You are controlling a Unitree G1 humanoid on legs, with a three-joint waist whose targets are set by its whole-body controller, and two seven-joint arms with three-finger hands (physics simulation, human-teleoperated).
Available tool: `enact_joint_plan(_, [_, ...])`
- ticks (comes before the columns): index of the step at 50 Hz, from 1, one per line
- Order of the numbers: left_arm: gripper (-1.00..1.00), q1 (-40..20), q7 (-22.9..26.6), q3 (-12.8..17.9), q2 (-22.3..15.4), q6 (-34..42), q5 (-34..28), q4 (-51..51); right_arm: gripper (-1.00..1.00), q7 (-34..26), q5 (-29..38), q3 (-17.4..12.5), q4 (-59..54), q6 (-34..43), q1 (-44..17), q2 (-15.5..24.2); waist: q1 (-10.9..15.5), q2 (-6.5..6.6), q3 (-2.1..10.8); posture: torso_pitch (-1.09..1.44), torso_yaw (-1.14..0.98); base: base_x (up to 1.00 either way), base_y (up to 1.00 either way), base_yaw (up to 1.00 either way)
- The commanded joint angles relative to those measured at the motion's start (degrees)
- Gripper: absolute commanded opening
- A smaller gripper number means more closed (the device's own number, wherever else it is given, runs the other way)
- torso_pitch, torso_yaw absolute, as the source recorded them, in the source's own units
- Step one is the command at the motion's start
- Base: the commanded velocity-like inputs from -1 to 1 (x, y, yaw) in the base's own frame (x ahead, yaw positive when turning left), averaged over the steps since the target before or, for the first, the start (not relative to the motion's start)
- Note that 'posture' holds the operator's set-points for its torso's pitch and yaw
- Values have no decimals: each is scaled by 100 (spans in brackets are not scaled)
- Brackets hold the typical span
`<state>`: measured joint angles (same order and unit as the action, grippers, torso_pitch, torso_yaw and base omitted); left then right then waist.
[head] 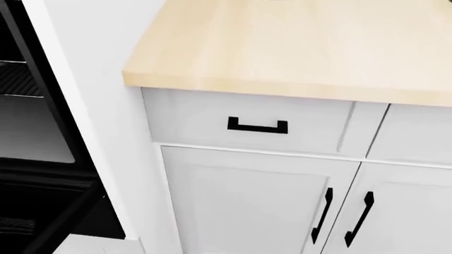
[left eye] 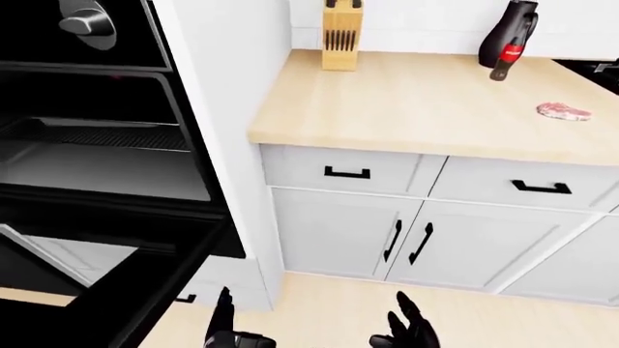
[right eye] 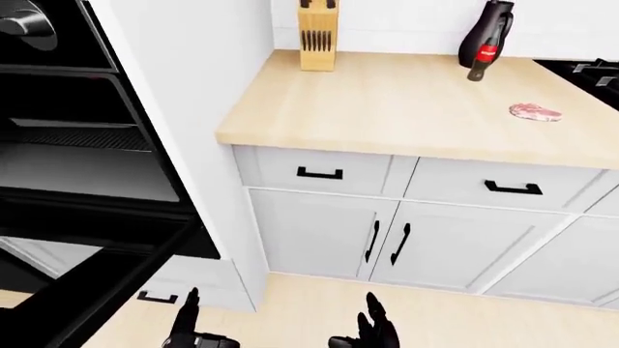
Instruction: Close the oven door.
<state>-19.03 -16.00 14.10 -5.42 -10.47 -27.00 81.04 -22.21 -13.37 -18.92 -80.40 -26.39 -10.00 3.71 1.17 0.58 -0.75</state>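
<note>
- The oven (left eye: 92, 156) fills the left of the eye views, its cavity open and a rack showing inside.
- The door (left eye: 145, 297) hangs down and open, a dark slab running to the bottom edge, just left of and above the left hand (left eye: 224, 330). It is not yet closed.
- The left hand sits low at the bottom edge with fingers spread, holding nothing and apart from the door.
- The right hand (left eye: 406, 332) is further right, fingers also spread and empty, below the cabinet doors (left eye: 406, 243).
- Risk, as I judge it: both hands are beside the door rather than under it, so a lift from here could miss its edge or scrape along the side.
- A push at one corner only might let the door slip off the fingers and drop back.
- The white panel (left eye: 227, 130) between oven and cabinets stands just above the left hand and could catch the arm on the way up.
- Well above the right hand, the counter (left eye: 416, 109) carries a knife block (left eye: 340, 29), a bottle (left eye: 508, 40) and a piece of meat (left eye: 563, 111), all clear of the job.
</note>
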Motion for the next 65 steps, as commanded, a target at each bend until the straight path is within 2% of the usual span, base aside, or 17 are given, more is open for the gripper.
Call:
enact_joint_plan(1, [100, -105, -50, -1, -28, -84, -2, -114, 100, -46, 1, -1, 96, -103, -73, 34, -1, 31, 56, 0, 0, 0, 0, 38])
enact_joint_plan(7, [100, -106, -52, -1, -27, -86, -5, -114, 100, -44, 5, 1, 97, -95, -86, 32, 4, -259, -46, 0, 0, 0, 0, 45])
enact_joint_plan(14, [100, -106, -60, 1, -28, -92, -3, -114, 100, -54, -5, -6, 97, -102, -79, 37, -44, -50, 23, 0, 0, 0, 0, 48])
enact_joint_plan(17, [100, -107, -59, 2, -27, -90, 1, -115, 100, -59, -6, -6, 97, -104, -81, 38, -70, 212, -10, 0, 0, 0, 0, 48])
enact_joint_plan(19, [100, -107, -61, 2, -27, -91, 2, -115, 100, -58, -6, -7, 97, -105, -80, 38, -77, 429, 118, 0, 0, 0, 0, 48])
enact_joint_plan(20, [100, -107, -61, 3, -26, -91, 4, -115, 100, -61, -6, -6, 97, -105, -80, 38, -1, 299, 80, 0, 0, 0, 0, 48])
enact_joint_plan(29, [100, -106, -64, -4, -24, -98, 5, -115, 100, -70, -7, -4, 97, -115, -75, 37, -59, -55, 0, 0, 0, 0, 0, 49])
enact_joint_plan(34, [100, -106, -63, -5, -26, -97, 8, -115, 100, -77, -12, -5, 97, -123, -69, 37, -135, -656, 44, 0, 0, 0, 0, 49])
enact_joint_plan(35, [100, -107, -64, -4, -26, -99, 9, -115, 100, -75, -12, -4, 97, -126, -68, 38, -151, -374, -16, 0, 0, 0, 0, 48])
enact_joint_plan(37, [100, -105, -65, -6, -26, -102, 9, -115, 100, -78, -14, -5, 97, -129, -66, 38, -100, -475, 45, 0, 0, 0, 0, 49])
enact_joint_plan(43, [100, -107, -66, -6, -25, -97, 11, -115, 100, -79, -17, -4, 97, -132, -63, 39, -100, -150, 45, 0, 0, 0, 0, 49])
enact_joint_plan(47, [100, -105, -64, -5, -26, -98, 14, -115, 100, -81, -20, -5, 96, -129, -62, 38, -120, 240, 70, 0, 0, 0, 0, 48])
enact_joint_plan(49, [100, -106, -67, -4, -27, -101, 17, -115, 100, -69, -19, -4, 97, -124, -67, 37, -106, 580, 160, 0, 0, 0, 0, 48])
enact_joint_plan(56, [100, -108, -60, -7, -29, -94, 16, -115, 100, 21, -14, -7, 97, -108, -82, 40, -56, 172, 82, 0, 0, 0, 0, 43])
enact_joint_plan(60, [100, -111, -61, -5, -29, -89, 15, -115, 100, -18, -43, -22, 96, -60, -93, 38, -74, -9, -100, 0, 0, 0, 0, 0])
enact_joint_plan(64, [100, -114, -63, -4, -28, -84, 13, -115, 100, -36, -87, -48, 96, -2, -101, 44, -27, -397, -22, 0, 0, 0, 0, 0])
enact_joint_plan(65, [100, -115, -63, -3, -28, -82, 13, -115, 100, -25, -100, -56, 96, 29, -99, 50, -70, -248, -64, 0, 0, 0, 0, 0])
